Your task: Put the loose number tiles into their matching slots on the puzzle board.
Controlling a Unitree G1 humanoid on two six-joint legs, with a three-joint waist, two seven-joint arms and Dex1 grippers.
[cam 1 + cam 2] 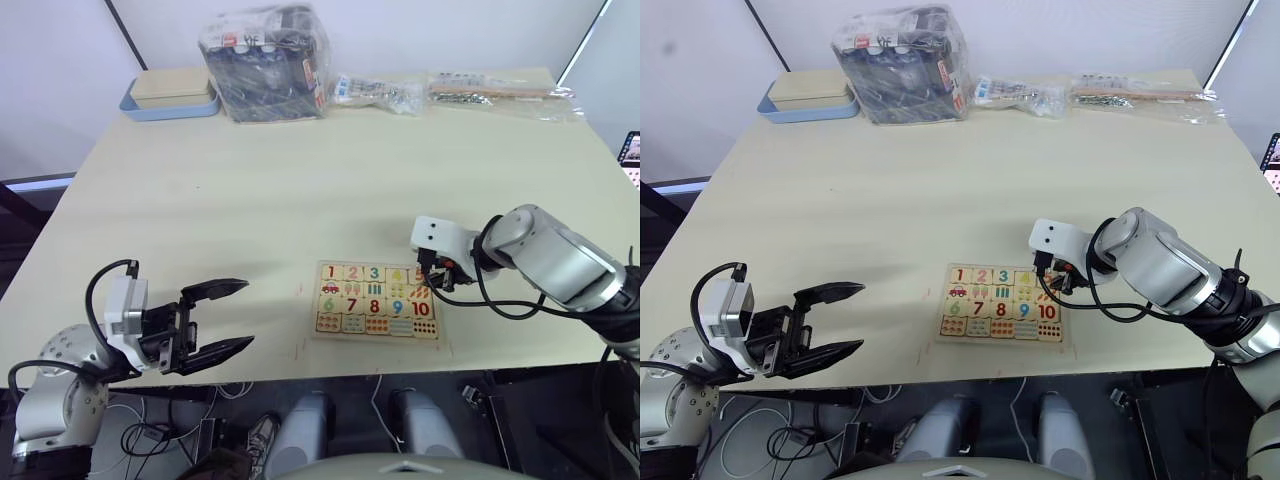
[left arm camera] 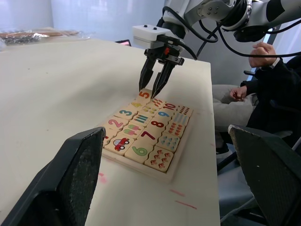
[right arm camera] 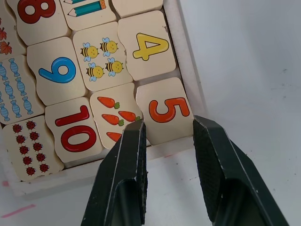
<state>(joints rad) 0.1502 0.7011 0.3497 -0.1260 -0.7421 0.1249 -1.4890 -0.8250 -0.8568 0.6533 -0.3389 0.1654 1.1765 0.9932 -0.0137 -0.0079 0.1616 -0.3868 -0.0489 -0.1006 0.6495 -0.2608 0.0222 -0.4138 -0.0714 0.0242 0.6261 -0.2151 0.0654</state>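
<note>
Puzzle board (image 1: 378, 300): flat pale-wood board with a thin raised rim, lying on the desk (image 1: 300, 190) near its front edge. Top row reads 1, 2, 3, 4, 5; lower numerals read 6, 7, 8, 9, 10, with a row of pictures (car, pencils, bees, carrots) between and counted dots, sweets and ladybirds below. Tile 5 (image 3: 165, 113): orange numeral, sitting in the board's corner slot beside tile 4 (image 3: 146, 46), apparently seated though perhaps not quite flush. Handling, by judgement: tiles light, stiff and smooth, best taken by two opposite edges; once down in a slot only the top face offers purchase, so a press suits better than a pinch. Right gripper (image 3: 168, 126): at the board's corner, fingers parted to about the tile's width, straddling tile 5 and most likely gripping it. Left gripper (image 1: 222, 318): off the board's opposite short side, well apart from it, fingers spread wide and empty. Beyond the board, at the desk's far edge: a blue tray with a beige lid (image 1: 172, 94) and plastic bags (image 1: 266, 62), print unreadable.
</note>
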